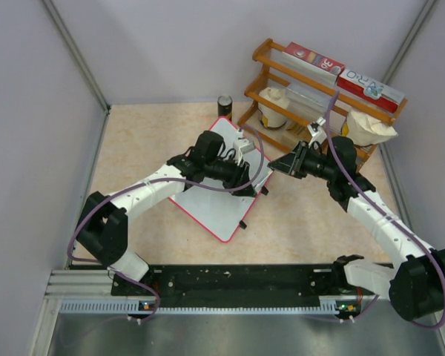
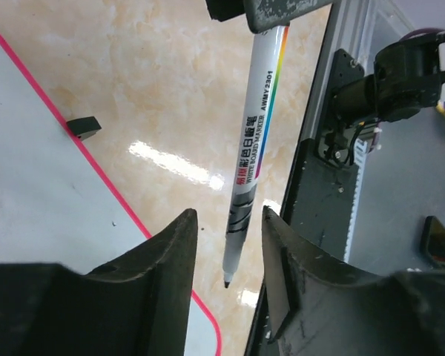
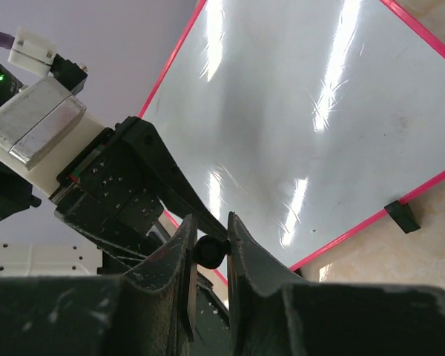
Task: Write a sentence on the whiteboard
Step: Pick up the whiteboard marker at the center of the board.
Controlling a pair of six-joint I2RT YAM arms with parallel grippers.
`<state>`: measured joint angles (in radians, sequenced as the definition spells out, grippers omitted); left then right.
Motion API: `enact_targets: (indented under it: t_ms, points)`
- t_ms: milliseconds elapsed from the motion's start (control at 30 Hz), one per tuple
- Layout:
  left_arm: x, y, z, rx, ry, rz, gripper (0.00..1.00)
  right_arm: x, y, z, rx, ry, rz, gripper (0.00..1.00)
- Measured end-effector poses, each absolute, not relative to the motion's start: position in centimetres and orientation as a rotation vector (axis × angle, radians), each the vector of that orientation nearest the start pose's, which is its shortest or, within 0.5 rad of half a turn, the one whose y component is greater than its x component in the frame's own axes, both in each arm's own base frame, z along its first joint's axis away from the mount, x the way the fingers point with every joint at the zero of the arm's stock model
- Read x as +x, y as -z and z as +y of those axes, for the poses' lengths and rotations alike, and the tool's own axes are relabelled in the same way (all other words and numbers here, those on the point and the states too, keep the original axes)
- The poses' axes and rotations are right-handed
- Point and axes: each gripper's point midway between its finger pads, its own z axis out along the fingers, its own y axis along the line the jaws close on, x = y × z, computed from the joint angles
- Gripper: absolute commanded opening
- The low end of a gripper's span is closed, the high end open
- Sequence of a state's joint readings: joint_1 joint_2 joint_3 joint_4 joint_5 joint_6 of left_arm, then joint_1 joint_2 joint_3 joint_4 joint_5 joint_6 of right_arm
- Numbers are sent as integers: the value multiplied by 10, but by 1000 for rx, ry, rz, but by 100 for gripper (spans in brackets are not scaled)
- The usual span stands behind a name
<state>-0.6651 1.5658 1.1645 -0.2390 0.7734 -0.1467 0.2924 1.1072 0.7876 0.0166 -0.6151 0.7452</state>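
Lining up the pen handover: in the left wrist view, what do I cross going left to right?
whiteboard → black clip → marker → black mounting plate → right arm's base

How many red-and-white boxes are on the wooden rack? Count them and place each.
2. One red-and-white box lies atop the wooden rack, at left; the other lies atop it at right. Lower shelves might hide more.
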Motion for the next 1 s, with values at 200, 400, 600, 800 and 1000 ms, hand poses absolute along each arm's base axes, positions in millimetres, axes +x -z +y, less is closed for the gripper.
enact_targets:
  t_ms: [200,400,600,800,1000]
  points:
    - [233,-185,-348,1071,1269,2040,0,285,-242,216,-17,-1269,2017,53]
    - [238,-187,-341,1046,1216,2057,0,279,-261,223,-116,-1317,1973,99]
    - [236,-220,-332,1058,1166,1997,0,265,-302,225,-298,-1314,1845,99]
    - [223,-267,-320,1059,1151,1859,0,248,-322,230,-407,-1375,1771,87]
    - [211,-294,-314,1064,1165,1776,0,221,-329,252,-554,-1478,1723,73]
